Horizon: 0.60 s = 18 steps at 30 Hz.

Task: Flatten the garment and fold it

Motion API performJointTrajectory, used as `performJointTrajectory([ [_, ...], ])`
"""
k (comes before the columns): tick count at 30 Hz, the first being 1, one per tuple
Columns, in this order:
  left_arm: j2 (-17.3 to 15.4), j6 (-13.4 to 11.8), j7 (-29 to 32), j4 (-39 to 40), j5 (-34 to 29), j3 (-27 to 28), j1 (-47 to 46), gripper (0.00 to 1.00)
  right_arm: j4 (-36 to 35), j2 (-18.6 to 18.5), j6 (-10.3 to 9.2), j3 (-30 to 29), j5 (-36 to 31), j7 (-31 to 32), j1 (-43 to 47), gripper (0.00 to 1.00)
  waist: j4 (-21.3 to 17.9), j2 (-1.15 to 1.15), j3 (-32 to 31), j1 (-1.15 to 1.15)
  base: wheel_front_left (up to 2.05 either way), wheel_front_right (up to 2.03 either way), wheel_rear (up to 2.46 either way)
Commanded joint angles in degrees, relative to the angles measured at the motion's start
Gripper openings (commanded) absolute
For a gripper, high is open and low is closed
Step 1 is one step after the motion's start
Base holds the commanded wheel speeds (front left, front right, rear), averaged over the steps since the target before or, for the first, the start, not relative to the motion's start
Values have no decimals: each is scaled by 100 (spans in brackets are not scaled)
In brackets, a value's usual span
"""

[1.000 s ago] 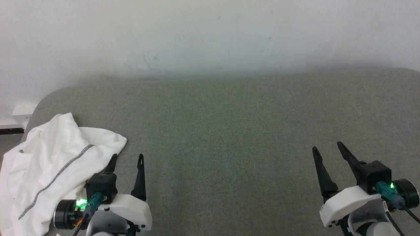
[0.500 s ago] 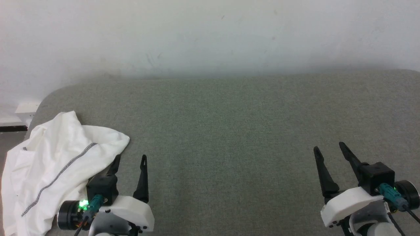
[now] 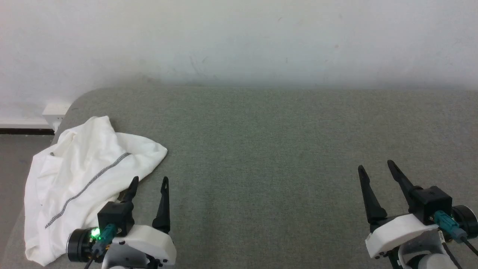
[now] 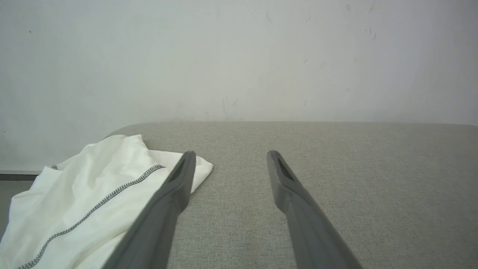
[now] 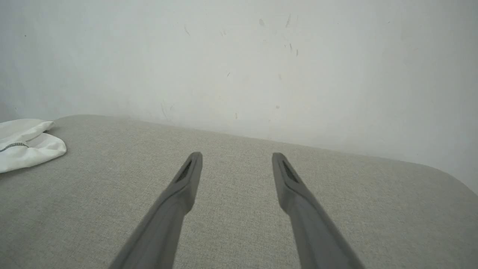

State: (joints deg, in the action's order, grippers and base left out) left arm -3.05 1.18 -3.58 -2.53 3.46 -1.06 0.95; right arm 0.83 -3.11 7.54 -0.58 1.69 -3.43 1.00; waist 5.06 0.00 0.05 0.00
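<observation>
White and crumpled, the garment lies heaped just left of our left gripper, its long axis slanting from near left to far right. That gripper, spread wide and empty, is nearer. Well right of it, our right gripper gapes, empty too.

— Any words, numbers or signs you can read?
— None. Nothing legible in my head view or in either of my wrist views.
— Not even on the shirt?
— The one mark I see on the shirt is a speckled grey seam. That is stitching, not lettering.
</observation>
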Motion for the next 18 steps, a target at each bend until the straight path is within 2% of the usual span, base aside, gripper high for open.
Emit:
performJointTrajectory([
  [1,5,45,-47,-26,40,3,-104,100,-3,7,-1,0,40,-59,3,100,125,0,-3,0,0,0,0],
  [18,7,116,-250,-62,271,17,-134,100,-116,10,-2,94,-37,-155,-10,100,917,0,46,0,0,0,0],
])
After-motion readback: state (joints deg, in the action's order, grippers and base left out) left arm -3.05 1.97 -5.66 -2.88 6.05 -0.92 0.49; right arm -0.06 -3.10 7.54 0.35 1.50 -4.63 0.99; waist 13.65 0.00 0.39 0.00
